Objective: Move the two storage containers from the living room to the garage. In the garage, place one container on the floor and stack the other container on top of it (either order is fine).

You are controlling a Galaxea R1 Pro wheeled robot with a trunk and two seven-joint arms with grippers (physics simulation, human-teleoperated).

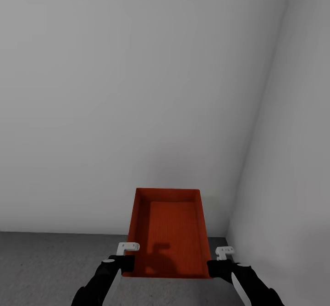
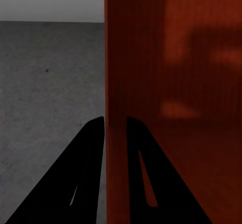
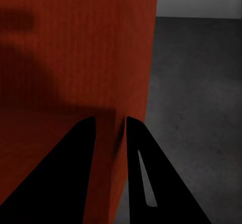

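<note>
A red-orange storage container (image 1: pixel 169 232) hangs between my two grippers, open side toward the head camera, in front of the garage's pale grey wall (image 1: pixel 137 90). My left gripper (image 1: pixel 129 263) is shut on its left wall, one finger inside and one outside, as the left wrist view shows for the gripper (image 2: pixel 115 124) and the container (image 2: pixel 176 83). My right gripper (image 1: pixel 213 267) is shut on the right wall in the same way, and the right wrist view shows that gripper (image 3: pixel 107 122) straddling the container (image 3: pixel 70 58). The dark grey concrete floor (image 1: pixel 46 269) lies below.
A second pale grey wall (image 1: pixel 293 159) meets the first in a corner just right of the container. Bare speckled floor (image 2: pixel 50 73) spreads out to the left, and a narrower strip of floor (image 3: pixel 201 93) lies on the right toward the side wall.
</note>
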